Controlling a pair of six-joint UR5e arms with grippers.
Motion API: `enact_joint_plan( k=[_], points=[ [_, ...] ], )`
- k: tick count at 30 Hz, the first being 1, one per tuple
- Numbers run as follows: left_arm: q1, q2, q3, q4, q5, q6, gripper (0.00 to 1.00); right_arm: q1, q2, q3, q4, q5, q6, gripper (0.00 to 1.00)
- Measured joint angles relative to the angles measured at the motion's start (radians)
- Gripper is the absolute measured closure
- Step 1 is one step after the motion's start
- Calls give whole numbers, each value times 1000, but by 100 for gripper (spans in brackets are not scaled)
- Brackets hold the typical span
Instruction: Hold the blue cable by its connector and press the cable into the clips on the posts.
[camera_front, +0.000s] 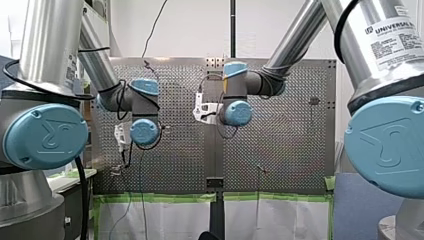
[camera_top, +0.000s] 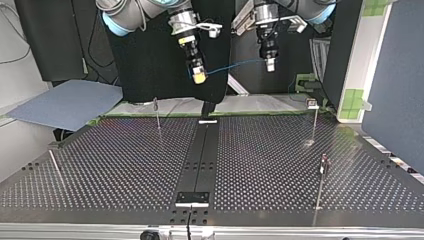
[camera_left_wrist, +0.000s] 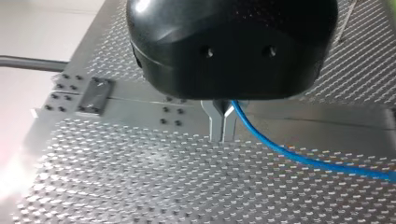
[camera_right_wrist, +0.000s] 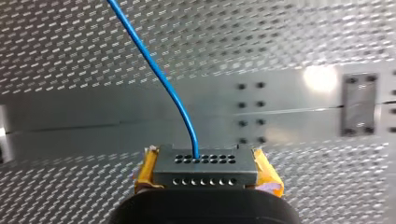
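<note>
- In the upper middle of the top view, my right gripper (camera_top: 199, 77) hangs at the left and my left gripper (camera_top: 270, 65) at the right. Both are above the far edge of the perforated metal table (camera_top: 125, 165), and neither touches it.
- In the right wrist view, my right gripper (camera_right_wrist: 204, 155) has its yellow pads (camera_right_wrist: 268, 175) clamped on either side of a grey rectangular connector (camera_right_wrist: 205, 171) with rows of small holes.
- A thin blue cable (camera_right_wrist: 154, 65) comes out of one hole of that connector and curves away ahead of the gripper.
- In the left wrist view, the metal fingers (camera_left_wrist: 217, 126) of my left gripper (camera_left_wrist: 223, 137) are pressed together. The cable (camera_left_wrist: 299, 158) comes out at their root, pinched there, and runs off to one side above the table.
- In the top view the cable (camera_top: 235, 66) spans the gap between the two grippers in the air, slightly higher at my left gripper.
- Four thin upright metal posts (camera_top: 158, 114) stand on the table in the top view: one left of centre near the far edge, one at the right near the far edge, one at the lower right, and one at the far left. The cable is well apart from all of them.
- A dark flat strip (camera_top: 205, 150) runs down the middle of the table.
</note>
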Motion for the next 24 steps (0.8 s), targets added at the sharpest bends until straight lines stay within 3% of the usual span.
enact_joint_plan(
  k=[11,18,24],
  points=[
    [10,101,97,-101,-70,-28,100,0,-86,-52,91,-17,6,100],
    [15,166,158,-165,-80,-76,100,-3,-91,-87,110,-16,10,100],
    [22,213,213,-221,-76,-111,100,-16,-80,-109,119,-27,14,100]
  ],
)
